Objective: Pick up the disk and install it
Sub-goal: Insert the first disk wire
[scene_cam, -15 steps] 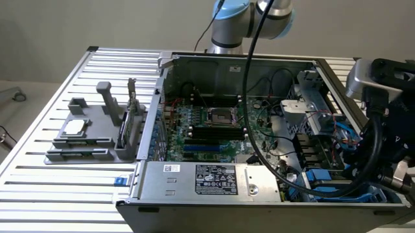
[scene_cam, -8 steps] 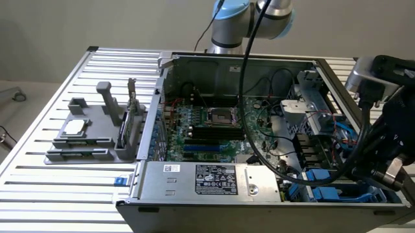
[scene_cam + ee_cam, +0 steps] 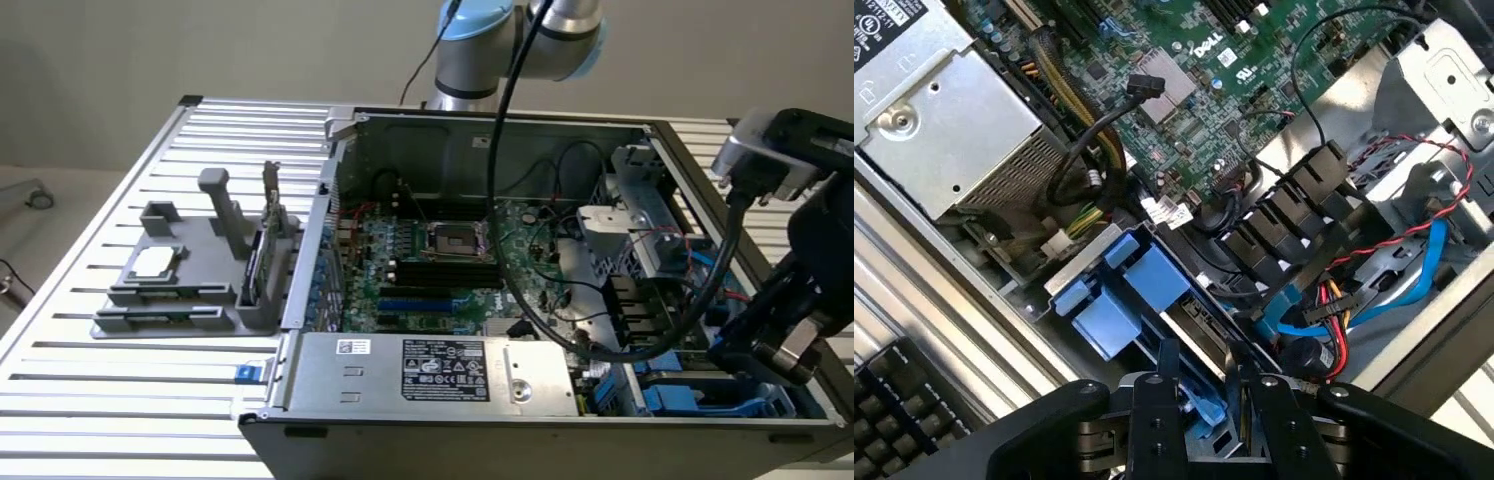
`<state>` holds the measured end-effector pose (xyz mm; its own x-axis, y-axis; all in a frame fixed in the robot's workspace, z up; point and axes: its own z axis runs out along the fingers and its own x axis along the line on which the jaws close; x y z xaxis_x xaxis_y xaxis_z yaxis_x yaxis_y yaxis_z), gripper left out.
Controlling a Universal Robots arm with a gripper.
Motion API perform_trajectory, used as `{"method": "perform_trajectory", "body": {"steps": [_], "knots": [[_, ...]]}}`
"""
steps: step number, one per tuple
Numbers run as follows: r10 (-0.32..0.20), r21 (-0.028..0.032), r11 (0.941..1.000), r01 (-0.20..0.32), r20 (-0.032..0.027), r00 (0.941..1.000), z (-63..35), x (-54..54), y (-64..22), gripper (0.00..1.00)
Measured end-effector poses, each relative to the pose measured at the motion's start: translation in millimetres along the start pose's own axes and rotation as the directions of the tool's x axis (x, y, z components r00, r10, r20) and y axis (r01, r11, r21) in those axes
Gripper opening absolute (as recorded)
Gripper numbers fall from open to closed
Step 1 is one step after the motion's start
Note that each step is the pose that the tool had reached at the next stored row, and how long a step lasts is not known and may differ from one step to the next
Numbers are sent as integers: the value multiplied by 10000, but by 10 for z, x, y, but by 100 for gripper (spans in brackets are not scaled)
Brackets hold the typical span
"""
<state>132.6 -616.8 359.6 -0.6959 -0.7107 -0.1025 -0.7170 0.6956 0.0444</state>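
The disk (image 3: 1206,412) stands on its edge between the two fingers of the pincer (image 3: 1204,365), which is clamped on it. It is just beside the blue holders (image 3: 1124,300). In the exterior view this is the lower right corner of the open computer case (image 3: 534,445).

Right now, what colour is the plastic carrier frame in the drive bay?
Blue; the plastic carrier frame shows best in wrist view.

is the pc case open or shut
Open: no panel covers the case, and the motherboard and power supply inside lie exposed.
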Motion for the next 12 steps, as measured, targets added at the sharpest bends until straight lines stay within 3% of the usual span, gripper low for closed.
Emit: {"method": "perform_trajectory", "body": {"steps": [6,12], "knots": [[924,87,9957,-925,52,9957,0,0,0,33],[1818,171,9832,-1819,103,9833,0,0,0,33]]}}
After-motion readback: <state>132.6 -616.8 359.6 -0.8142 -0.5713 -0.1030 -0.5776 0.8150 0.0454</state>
